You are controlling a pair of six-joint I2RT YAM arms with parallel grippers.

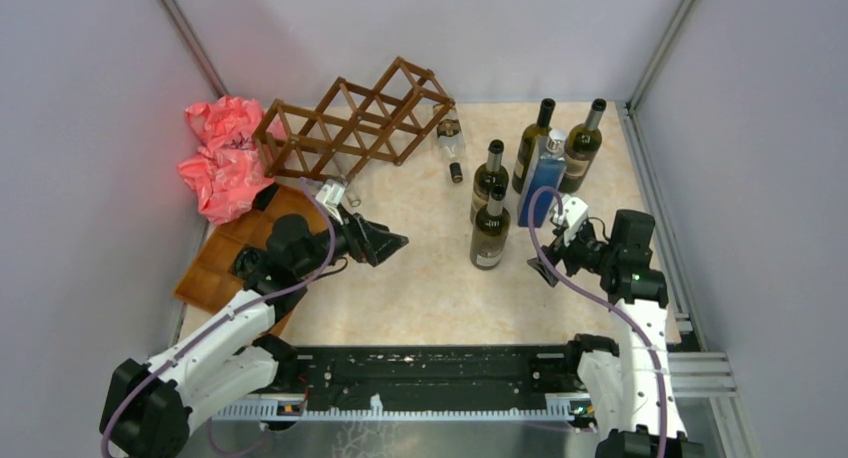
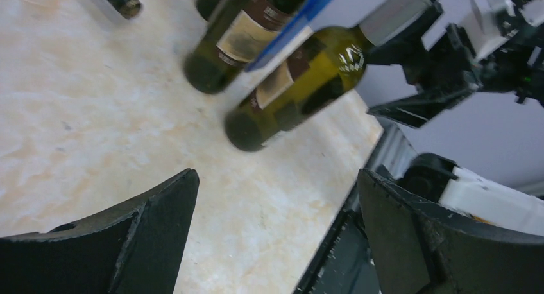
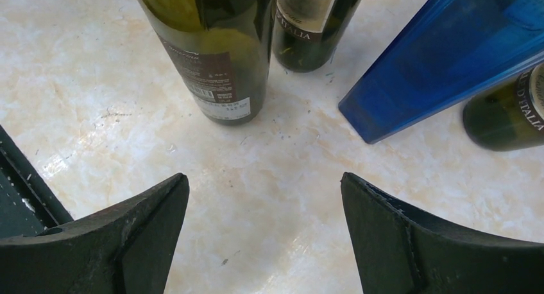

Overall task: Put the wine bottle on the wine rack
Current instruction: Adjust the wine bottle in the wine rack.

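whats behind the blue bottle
Behind the blue bottle stand the left dark green bottle and the right dark green bottle. It covers part of their lower bodies and the tabletop between them.

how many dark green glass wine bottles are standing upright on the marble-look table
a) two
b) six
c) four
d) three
c: four dark green glass wine bottles stand upright in the top view, the back two on either side of the blue square glass bottle.
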